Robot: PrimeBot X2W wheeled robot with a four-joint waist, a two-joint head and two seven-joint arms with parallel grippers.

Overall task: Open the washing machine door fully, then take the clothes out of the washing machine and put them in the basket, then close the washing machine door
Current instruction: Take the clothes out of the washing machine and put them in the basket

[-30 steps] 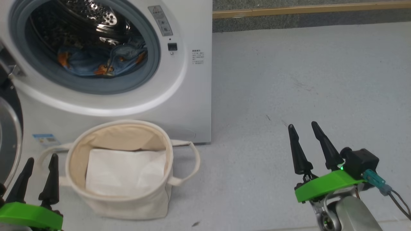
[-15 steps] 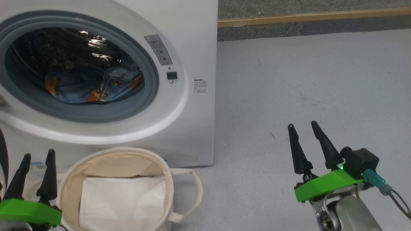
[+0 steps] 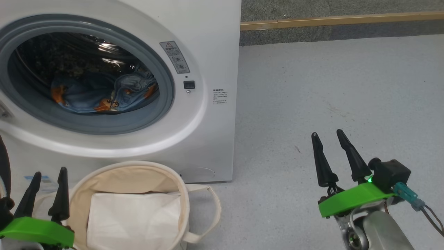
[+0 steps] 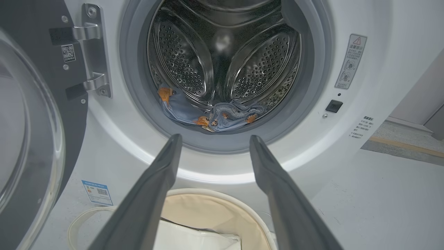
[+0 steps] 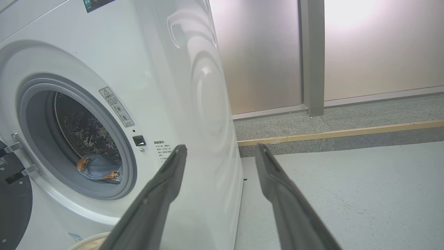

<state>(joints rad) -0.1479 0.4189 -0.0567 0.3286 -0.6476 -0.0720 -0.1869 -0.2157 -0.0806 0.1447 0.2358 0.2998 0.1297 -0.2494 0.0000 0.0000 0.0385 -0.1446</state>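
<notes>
The white washing machine (image 3: 211,52) stands at the upper left with its drum mouth uncovered. The washing machine door (image 4: 31,139) is swung open to the left, its glass bowl facing me. Blue clothes (image 3: 100,92) with orange figures lie at the bottom of the drum (image 4: 211,116). The cream basket (image 3: 138,168) stands on the floor right below the mouth, with a white folded sheet (image 3: 133,218) in it. My left gripper (image 3: 50,170) is open and empty, just left of the basket and pointing at the drum. My right gripper (image 3: 326,132) hangs open and empty over the floor to the washer's right.
Grey floor (image 3: 329,86) stretches to the right of the washer. A wood-coloured strip (image 3: 340,19) and a low step run along the back, with frosted wall panels (image 5: 364,52) behind. The metal door hinge (image 4: 93,52) sits at the drum mouth's left side.
The whole head picture has shifted, so the camera moved: washer and basket now sit lower in it. Both grippers stay open and empty, and the clothes lie as before.
</notes>
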